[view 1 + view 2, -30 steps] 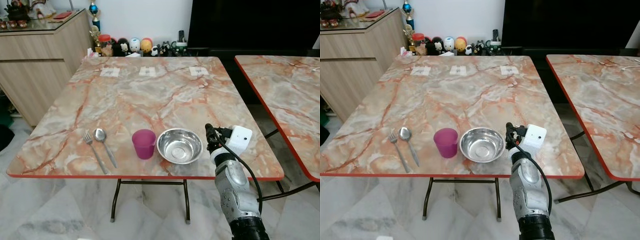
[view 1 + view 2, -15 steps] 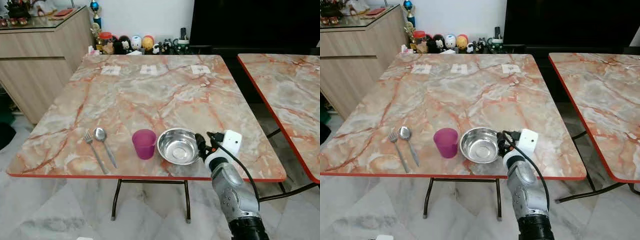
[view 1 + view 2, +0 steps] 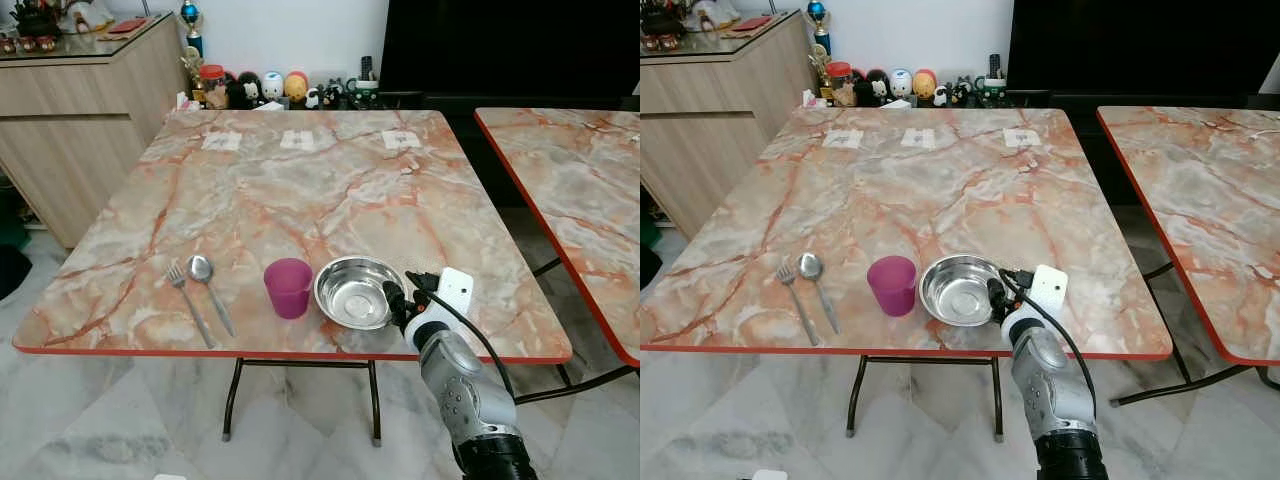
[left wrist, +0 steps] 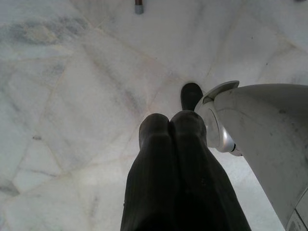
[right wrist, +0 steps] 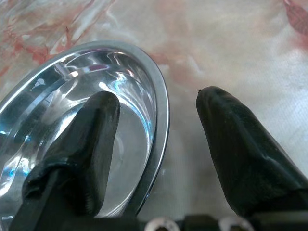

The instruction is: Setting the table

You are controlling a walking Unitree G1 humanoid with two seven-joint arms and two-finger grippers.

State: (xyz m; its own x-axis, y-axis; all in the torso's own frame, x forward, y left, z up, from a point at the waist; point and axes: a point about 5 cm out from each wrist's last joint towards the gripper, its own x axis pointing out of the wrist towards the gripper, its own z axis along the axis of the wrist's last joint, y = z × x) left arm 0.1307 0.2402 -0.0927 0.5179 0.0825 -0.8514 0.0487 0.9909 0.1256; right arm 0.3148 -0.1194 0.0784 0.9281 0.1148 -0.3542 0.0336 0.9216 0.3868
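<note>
Near the front edge of the square marble-patterned table [image 3: 300, 190] sits a shallow round stainless-steel bowl [image 3: 356, 291], with a magenta plastic cup [image 3: 288, 287] just beside it on the robot's left and a metal fork [image 3: 189, 302] and metal spoon [image 3: 209, 292] lying side by side further left. At the bowl's right rim the right gripper [image 5: 156, 144] is spread open, its two black fingers straddling the thin metal lip: one finger [image 5: 84, 144] is inside the bowl, the other outside over the tabletop. Whether either pad is touching the steel yet is hard to judge from this angle; probably not.

Down by the robot's side, the left gripper [image 4: 169, 130] hangs idle over the pale marble floor, fingers pressed together on nothing.

The risk lies in the pinch itself. A polished, sloping wall gives little purchase, so a closing grip could squeeze the rim out and send the bowl skating into the cup. If the fingers bite only the edge, the bowl may also tip and drop when lifted, and the table's front edge is near.
</note>
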